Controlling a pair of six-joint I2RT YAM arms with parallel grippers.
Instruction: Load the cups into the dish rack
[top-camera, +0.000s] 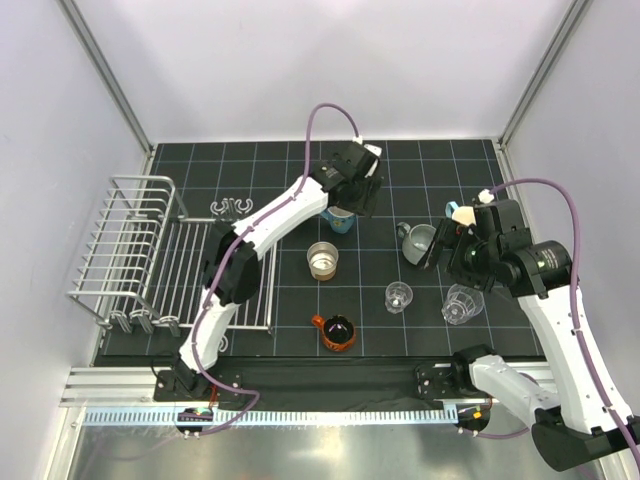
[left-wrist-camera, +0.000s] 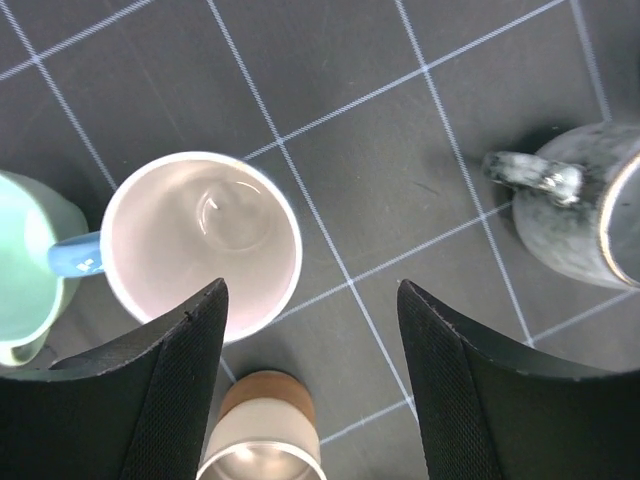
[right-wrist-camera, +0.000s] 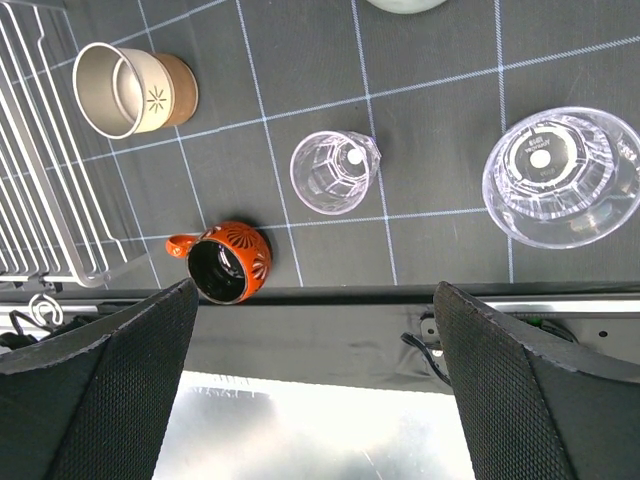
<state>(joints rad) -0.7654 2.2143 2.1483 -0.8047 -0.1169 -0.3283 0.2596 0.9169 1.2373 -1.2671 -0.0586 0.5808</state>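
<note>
The dish rack (top-camera: 140, 255) stands at the left of the mat, and its slats show in the right wrist view (right-wrist-camera: 40, 170). My left gripper (top-camera: 355, 195) is open and empty above the blue mug with cream inside (left-wrist-camera: 200, 240); its fingers (left-wrist-camera: 310, 290) straddle bare mat beside that mug. A mint green cup (left-wrist-camera: 25, 265) touches the mug's handle side. The cream and brown cup (top-camera: 323, 261), grey mug (top-camera: 418, 243), small clear cup (top-camera: 399, 296), larger clear cup (top-camera: 461, 304) and orange cup (top-camera: 337, 331) stand on the mat. My right gripper (top-camera: 455, 255) is open and empty, held high (right-wrist-camera: 315, 290).
Small white hooks (top-camera: 230, 207) lie behind the rack's flat part. The mat's near edge and a metal rail (top-camera: 300, 385) run along the front. White walls close in the left, back and right sides.
</note>
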